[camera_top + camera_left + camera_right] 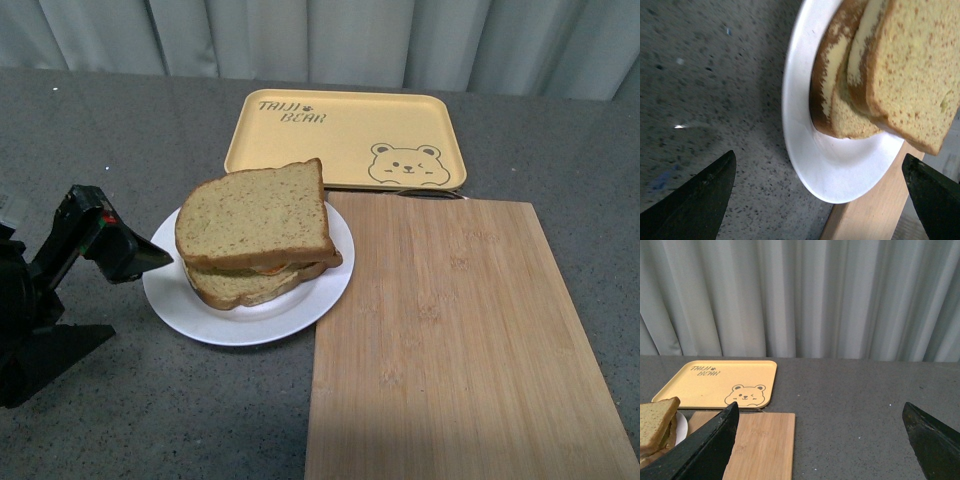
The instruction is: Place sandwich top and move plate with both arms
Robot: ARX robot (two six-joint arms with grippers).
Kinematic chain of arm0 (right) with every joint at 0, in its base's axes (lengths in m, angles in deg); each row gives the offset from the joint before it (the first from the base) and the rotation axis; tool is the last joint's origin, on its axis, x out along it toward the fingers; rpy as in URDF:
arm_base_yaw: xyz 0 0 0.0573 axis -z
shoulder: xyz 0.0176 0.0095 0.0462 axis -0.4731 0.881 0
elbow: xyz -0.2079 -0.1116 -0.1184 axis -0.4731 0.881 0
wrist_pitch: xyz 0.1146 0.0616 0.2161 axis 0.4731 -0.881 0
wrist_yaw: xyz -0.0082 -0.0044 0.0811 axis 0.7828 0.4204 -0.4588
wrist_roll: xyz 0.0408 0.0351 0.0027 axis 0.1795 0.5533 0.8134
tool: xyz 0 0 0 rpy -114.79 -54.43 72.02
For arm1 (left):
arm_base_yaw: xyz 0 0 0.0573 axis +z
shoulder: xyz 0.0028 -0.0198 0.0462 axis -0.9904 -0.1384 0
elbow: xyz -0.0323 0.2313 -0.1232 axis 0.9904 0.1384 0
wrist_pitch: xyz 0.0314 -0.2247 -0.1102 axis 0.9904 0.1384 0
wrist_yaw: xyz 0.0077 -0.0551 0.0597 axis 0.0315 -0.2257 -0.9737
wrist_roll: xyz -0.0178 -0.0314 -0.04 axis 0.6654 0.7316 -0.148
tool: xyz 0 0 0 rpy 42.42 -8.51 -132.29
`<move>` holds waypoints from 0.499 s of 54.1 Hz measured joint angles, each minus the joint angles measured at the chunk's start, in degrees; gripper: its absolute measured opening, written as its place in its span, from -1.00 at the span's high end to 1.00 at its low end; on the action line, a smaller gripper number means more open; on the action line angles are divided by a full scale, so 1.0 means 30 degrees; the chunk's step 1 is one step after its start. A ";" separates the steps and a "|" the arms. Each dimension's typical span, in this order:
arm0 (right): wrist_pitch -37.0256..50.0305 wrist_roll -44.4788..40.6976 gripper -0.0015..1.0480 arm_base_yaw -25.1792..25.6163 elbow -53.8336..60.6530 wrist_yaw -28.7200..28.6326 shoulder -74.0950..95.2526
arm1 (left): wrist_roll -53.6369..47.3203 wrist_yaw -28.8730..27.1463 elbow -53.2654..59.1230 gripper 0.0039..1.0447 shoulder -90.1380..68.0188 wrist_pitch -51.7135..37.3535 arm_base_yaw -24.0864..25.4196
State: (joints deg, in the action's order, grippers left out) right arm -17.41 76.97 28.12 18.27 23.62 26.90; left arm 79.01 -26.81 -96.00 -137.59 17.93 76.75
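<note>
In the front view, the sandwich top (255, 215) lies on a lower slice (235, 290), both on the plate (195, 305). The plate sits on a grey speckled table (110, 130), and its right edge touches a wooden cutting board (470, 340). Behind it is a yellow tray (345, 135) printed "TAIJI BEAR" with a bear's face. A pale curtain (320, 35) closes the background. The left gripper (145, 258) hovers just beside the plate's left rim.

In the left wrist view, its fingers (695, 200) are spread wide and grasp nothing, with the plate's rim and the board's edge between them.

In the right wrist view, the right gripper (820, 407) is also released and empty, raised facing the curtain. The tray, the board and the bread's corner lie to one side.
</note>
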 joint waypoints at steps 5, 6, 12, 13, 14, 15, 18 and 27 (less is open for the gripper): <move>0.0000 0.0000 -0.82 0.0000 0.0000 0.0000 0.0000 | -0.0044 0.0175 -0.0328 -0.88 -0.0452 0.0284 -0.0335; 0.0000 0.0000 -0.82 0.0000 0.0000 0.0000 0.0000 | -0.0044 0.0175 -0.0350 -0.88 -0.0481 0.0291 -0.0350; 0.0000 0.0000 -0.82 0.0000 0.0000 0.0000 0.0000 | 0.0015 0.0335 -0.0940 -0.88 -0.1384 0.0605 -0.0423; 0.0000 0.0000 -0.82 0.0000 0.0000 0.0000 0.0000 | 0.0044 0.0335 -0.0976 -0.88 -0.1435 0.0605 -0.0423; 0.0000 0.0000 -0.82 0.0000 0.0000 0.0007 0.0000 | 0.0087 0.0357 -0.1064 -0.88 -0.1545 0.0605 -0.0415; 0.0000 0.0000 -0.82 0.0000 0.0000 0.0000 0.0000 | 0.0160 0.0386 -0.1151 -0.88 -0.1632 0.0597 -0.0415; 0.0000 0.0000 -0.82 0.0000 0.0000 0.0000 0.0000 | 0.0554 0.0386 -0.1333 -0.88 -0.1836 0.0459 -0.0386; 0.0000 0.0000 -0.82 0.0000 0.0000 0.0000 0.0000 | 0.1035 0.0299 -0.1887 -0.57 -0.2288 0.0510 -0.0364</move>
State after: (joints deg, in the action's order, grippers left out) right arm -17.41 76.97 28.12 18.27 23.62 26.90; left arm 82.11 -25.91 -101.66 -144.45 19.46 75.65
